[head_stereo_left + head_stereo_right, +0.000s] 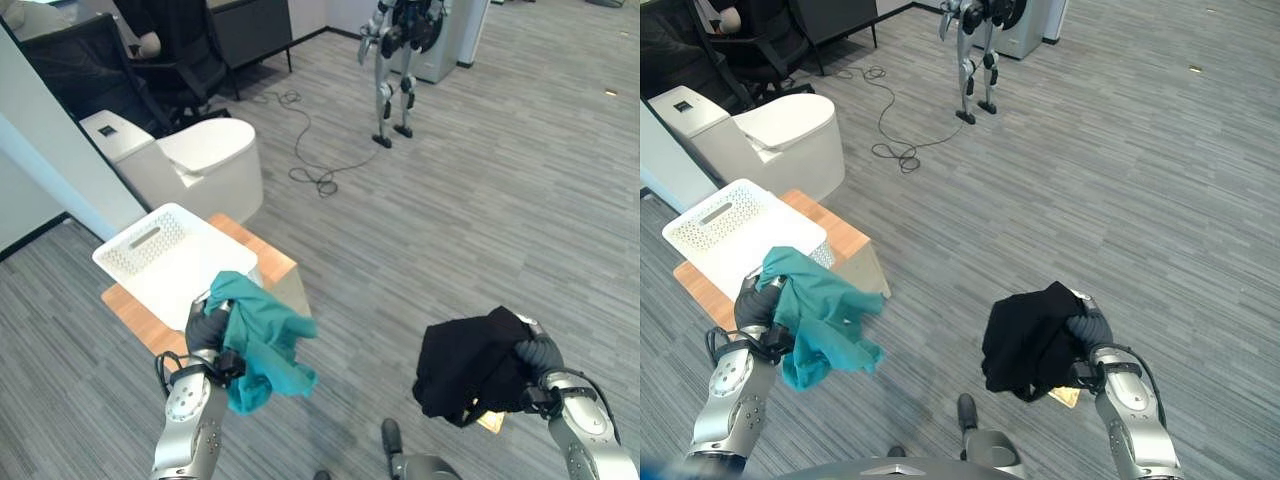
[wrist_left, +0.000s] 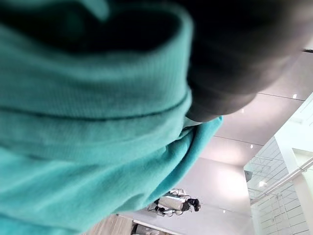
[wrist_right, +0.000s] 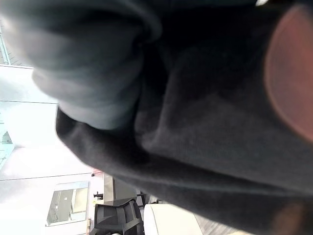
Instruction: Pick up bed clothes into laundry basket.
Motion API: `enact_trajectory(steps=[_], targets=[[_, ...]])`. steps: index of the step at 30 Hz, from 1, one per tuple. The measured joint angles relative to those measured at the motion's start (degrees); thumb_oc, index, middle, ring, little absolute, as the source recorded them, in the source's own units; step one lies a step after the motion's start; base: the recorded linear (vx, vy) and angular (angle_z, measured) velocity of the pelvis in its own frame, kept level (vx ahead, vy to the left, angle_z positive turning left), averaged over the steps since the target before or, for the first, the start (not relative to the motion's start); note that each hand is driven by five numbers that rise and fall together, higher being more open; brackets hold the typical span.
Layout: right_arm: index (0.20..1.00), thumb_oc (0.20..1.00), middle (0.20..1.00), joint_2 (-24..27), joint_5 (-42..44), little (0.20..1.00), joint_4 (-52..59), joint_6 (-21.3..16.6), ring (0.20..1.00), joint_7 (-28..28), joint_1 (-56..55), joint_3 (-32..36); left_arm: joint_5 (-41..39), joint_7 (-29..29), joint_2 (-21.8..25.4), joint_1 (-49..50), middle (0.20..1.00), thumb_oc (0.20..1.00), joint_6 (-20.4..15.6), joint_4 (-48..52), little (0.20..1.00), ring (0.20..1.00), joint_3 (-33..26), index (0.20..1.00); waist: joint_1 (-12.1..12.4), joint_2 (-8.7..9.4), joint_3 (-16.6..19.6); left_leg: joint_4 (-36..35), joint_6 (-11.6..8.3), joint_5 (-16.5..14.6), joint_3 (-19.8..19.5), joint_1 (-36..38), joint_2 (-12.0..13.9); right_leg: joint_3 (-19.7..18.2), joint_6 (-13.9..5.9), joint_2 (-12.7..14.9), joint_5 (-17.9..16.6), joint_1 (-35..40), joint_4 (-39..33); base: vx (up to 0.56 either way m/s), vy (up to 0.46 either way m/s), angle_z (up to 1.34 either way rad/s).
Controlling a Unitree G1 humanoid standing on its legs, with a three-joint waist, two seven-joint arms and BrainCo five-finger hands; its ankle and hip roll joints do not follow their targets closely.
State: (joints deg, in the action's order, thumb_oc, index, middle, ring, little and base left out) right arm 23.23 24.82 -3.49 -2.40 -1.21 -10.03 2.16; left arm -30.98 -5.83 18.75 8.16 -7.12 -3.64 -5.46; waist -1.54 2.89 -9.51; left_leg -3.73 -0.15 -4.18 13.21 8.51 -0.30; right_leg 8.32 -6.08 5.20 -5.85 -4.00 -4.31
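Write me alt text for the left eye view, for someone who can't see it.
Seen from above, a robot's left hand holds up a teal garment beside a white laundry basket on a low wooden table, while its right hand grips a black garment over grey striped flooring. Behind stand a white toilet, a black chair and another humanoid robot.

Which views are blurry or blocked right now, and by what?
Left wrist view: teal cloth pressed against the lens, soft and out of focus. Right wrist view: black cloth just as close and blurred. Both eye views are sharp, with the left hand and right hand clear.
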Motion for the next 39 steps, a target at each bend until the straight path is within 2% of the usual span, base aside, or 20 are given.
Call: enact_trajectory(steps=[1, 2, 3, 5, 7, 9, 11, 14, 15, 16, 18, 19, 21, 23, 25, 28, 30, 31, 32, 39], targets=[[0.200, 0.200, 0.200, -1.2, 0.0, 0.200, -0.5, 0.3, 0.200, 1.2, 1.9, 0.9, 0.2, -0.1, 0.0, -0.1, 0.200, 0.200, 0.3, -2.4, 0.200, 0.200, 0.1, 0.200, 0.5, 1.23, -0.4, 3.7, 2.42, -0.8, 3.6, -2.5, -3.8, 1.7, -3.67, 3.7, 1.9, -3.1, 5.6, 0.03, 0.155, 0.31], [0.200, 0.200, 0.200, 1.5, 0.2, 0.200, 1.1, 0.2, 0.200, 1.5, 1.8, 1.4, 0.3, -0.4, -1.1, 1.1, 0.200, 0.200, 1.4, -4.0, 0.200, 0.200, 1.6, 0.200, -1.4, -3.98, 0.0, 1.4, 9.59, 1.0, 3.5, -3.9, -3.2, 7.7, -7.96, 4.5, 6.7, -7.4, 17.1, 0.06, 0.100, 0.53], [0.200, 0.200, 0.200, 0.8, 0.3, 0.200, 0.3, 0.5, 0.200, 1.5, 2.3, 1.0, 0.4, -0.6, 0.6, 1.7, 0.200, 0.200, 1.6, -3.9, 0.200, 0.200, 1.2, 0.200, 0.0, -3.02, 0.0, 2.2, 8.18, -0.3, 3.9, -3.5, -4.0, 5.3, -6.04, 7.3, 6.2, -11.1, 30.0, 0.09, 0.052, 0.76], [0.200, 0.200, 0.200, 0.1, 0.3, 0.200, 0.4, 0.5, 0.200, 0.6, 1.2, -0.7, 0.7, -1.0, 2.4, 2.3, 0.200, 0.200, 1.9, -4.4, 0.200, 0.200, -0.3, 0.200, -0.9, -2.44, -0.7, 2.6, 7.94, 0.0, -1.5, -3.2, -4.5, -7.1, -2.45, 4.8, 8.3, -15.5, 40.7, 0.20, -0.031, 1.17], [0.200, 0.200, 0.200, -0.1, 0.4, 0.200, 0.6, 0.5, 0.200, 0.2, 1.9, -1.2, 0.7, -1.1, 2.9, 3.3, 0.200, 0.200, 2.0, -3.9, 0.200, 0.200, -1.6, 0.200, 0.2, -4.11, -1.6, 2.6, 7.01, -0.5, -3.0, -3.2, -4.1, -5.6, -1.28, 5.6, 7.7, -16.6, 27.7, 0.29, -0.120, 0.72], [0.200, 0.200, 0.200, 0.1, 0.4, 0.200, 0.6, 0.5, 0.200, -0.6, 2.1, -2.4, 0.7, -1.0, 3.0, 3.2, 0.200, 0.200, 2.1, -3.9, 0.200, 0.200, -1.9, 0.200, 0.1, -4.76, -1.9, 2.1, 6.46, -0.9, -4.5, -3.0, -5.0, -6.0, -2.57, 7.1, 4.9, -16.7, 12.0, 0.33, -0.141, 0.13], [0.200, 0.200, 0.200, -0.1, 0.4, 0.200, 0.2, 1.2, 0.200, -1.1, 0.8, -4.7, 0.7, -1.0, 3.0, 0.7, 0.200, 0.200, 2.1, -5.6, 0.200, 0.200, -1.7, 0.200, -0.9, -4.38, -2.4, 1.9, 5.84, -1.5, -6.6, -2.0, -5.0, -12.8, -3.74, 4.3, 2.9, -14.5, -1.6, 0.34, -0.173, 0.50], [0.200, 0.200, 0.200, -0.5, 0.3, 0.200, 0.2, 1.7, 0.200, -1.9, -0.6, -4.7, 0.9, -0.4, 3.1, -2.5, 0.200, 0.200, 2.0, -6.0, 0.200, 0.200, 0.8, 0.200, -3.3, -1.08, -2.8, 1.3, 3.40, -3.9, -14.2, 2.6, -4.5, -12.4, -2.65, -0.7, 0.2, -10.3, 0.0, 0.40, -0.324, 1.32], [0.200, 0.200, 0.200, -0.5, 0.4, 0.200, -0.3, 1.7, 0.200, -2.5, -0.9, -4.3, 0.9, -0.2, 2.6, -2.1, 0.200, 0.200, 2.0, -5.7, 0.200, 0.200, 1.9, 0.200, -4.2, 0.24, -2.0, -0.2, 2.54, -4.3, -17.2, 5.6, -3.8, -12.4, -0.78, -1.5, -2.0, -8.7, 3.4, 0.37, -0.382, 1.49], [0.200, 0.200, 0.200, -0.4, 0.4, 0.200, -1.4, 1.7, 0.200, -3.1, 0.2, -4.3, 0.9, -0.2, 2.0, -1.6, 0.200, 0.200, 2.1, -5.6, 0.200, 0.200, 2.0, 0.200, -4.3, -0.90, -1.7, -0.1, 0.71, -5.4, -18.4, 6.9, -1.2, -11.7, 0.86, -3.7, -3.6, -8.6, 7.3, 0.30, -0.386, 0.93], [0.200, 0.200, 0.200, 0.9, 0.4, 0.200, -2.5, 1.6, 0.200, -3.1, 4.0, -4.3, 0.7, -0.1, 1.4, -2.2, 0.200, 0.200, 2.0, -5.6, 0.200, 0.200, 2.5, 0.200, -3.5, -1.95, -1.4, 5.5, -0.03, -5.7, -18.7, 5.1, 2.4, -8.7, 5.77, -6.7, -0.5, -8.2, 11.1, 0.28, -0.479, 0.49], [0.200, 0.200, 0.200, 1.5, 0.4, 0.200, -2.2, 1.6, 0.200, -3.1, 4.1, -3.7, 0.7, 0.0, 1.0, -3.1, 0.200, 0.200, 2.1, -5.5, 0.200, 0.200, 3.6, 0.200, -3.6, -1.87, -1.4, 9.1, -0.15, -5.8, -18.7, 3.4, 2.7, -7.4, 6.37, -6.5, 0.2, -7.2, 10.9, 0.15, -0.362, 0.92], [0.200, 0.200, 0.200, 2.6, 0.6, 0.200, -2.0, 1.0, 0.200, -2.9, 4.4, -2.5, 0.2, 0.3, 0.7, -5.9, 0.200, 0.200, 1.9, -4.4, 0.200, 0.200, 5.5, 0.200, -4.3, -0.91, -1.5, 25.0, -3.46, -5.9, -15.8, -4.2, 3.1, -4.7, 7.48, -5.9, 0.4, -3.8, 8.0, 0.08, -0.229, 0.74], [0.200, 0.200, 0.200, 2.9, 1.2, 0.200, -1.9, 0.4, 0.200, -2.9, 6.0, -2.9, -0.4, -0.1, 0.7, -6.9, 0.200, 0.200, 1.3, -3.0, 0.200, 0.200, 5.5, 0.200, -4.4, -0.59, -1.6, 28.0, -3.67, -6.0, -11.8, -6.7, 6.0, -3.7, 10.00, -6.8, 2.4, -2.1, 7.8, 0.07, -0.169, 0.25], [0.200, 0.200, 0.200, 2.4, 1.2, 0.200, -1.3, 0.4, 0.200, -2.0, 5.0, -2.9, -0.5, 0.0, 0.7, -8.6, 0.200, 0.200, 1.1, -1.9, 0.200, 0.200, 6.4, 0.200, -4.9, 0.35, -1.6, 21.3, -4.07, -5.8, -1.5, -7.4, 9.5, -0.9, 9.86, -6.6, 2.5, 0.8, 4.8, 0.05, -0.087, 0.57], [0.200, 0.200, 0.200, 2.3, 1.1, 0.200, -0.7, 0.4, 0.200, -1.2, 3.4, -2.5, -0.4, 0.6, 1.6, -9.0, 0.200, 0.200, 0.7, 0.3, 0.200, 0.200, 8.2, 0.200, -6.4, 1.37, -1.7, 12.6, -3.95, -2.4, 4.2, -9.8, 7.9, 2.5, 6.65, -6.0, 3.9, 1.6, 3.8, 0.04, -0.027, 0.51], [0.200, 0.200, 0.200, 2.0, 1.0, 0.200, -1.4, 0.3, 0.200, -0.6, 1.5, -1.8, -0.4, 0.6, 1.2, -8.8, 0.200, 0.200, 0.7, 0.2, 0.200, 0.200, 9.6, 0.200, -7.2, -0.95, -2.3, 12.6, -3.30, 0.1, 3.7, -10.2, 9.1, 7.6, -1.11, -5.1, 11.4, -0.3, 11.7, 0.05, 0.047, 0.46], [0.200, 0.200, 0.200, 3.3, 0.9, 0.200, -0.8, 0.4, 0.200, -0.6, 1.1, -1.8, -0.4, 1.1, 1.8, -8.5, 0.200, 0.200, 0.7, 0.9, 0.200, 0.200, 9.7, 0.200, -7.1, -1.69, -1.3, 9.9, -4.08, 0.4, 0.9, -9.2, 10.0, 3.5, 7.07, -2.8, 13.1, -4.7, 19.4, 0.06, 0.077, 0.18], [0.200, 0.200, 0.200, 4.0, 0.7, 0.200, -0.8, 0.4, 0.200, -0.6, 1.4, -1.5, -0.4, 1.1, 1.4, -8.7, 0.200, 0.200, 0.5, 0.0, 0.200, 0.200, 9.4, 0.200, -7.2, -2.85, -1.4, 7.3, -4.16, 1.1, 0.3, -7.7, 12.0, 5.3, 9.30, -3.4, 13.7, -4.7, 20.8, 0.06, 0.099, 0.06], [0.200, 0.200, 0.200, 4.1, -0.7, 0.200, 0.6, 0.7, 0.200, -0.6, 0.9, -1.0, -0.4, 1.4, 1.1, -6.9, 0.200, 0.200, 1.0, -2.7, 0.200, 0.200, 9.0, 0.200, -7.4, -4.82, -0.7, 0.8, -3.80, 1.4, 0.7, -2.9, 9.0, 6.7, 8.97, -5.4, 8.1, -1.7, 12.8, -0.01, 0.095, 0.04]])
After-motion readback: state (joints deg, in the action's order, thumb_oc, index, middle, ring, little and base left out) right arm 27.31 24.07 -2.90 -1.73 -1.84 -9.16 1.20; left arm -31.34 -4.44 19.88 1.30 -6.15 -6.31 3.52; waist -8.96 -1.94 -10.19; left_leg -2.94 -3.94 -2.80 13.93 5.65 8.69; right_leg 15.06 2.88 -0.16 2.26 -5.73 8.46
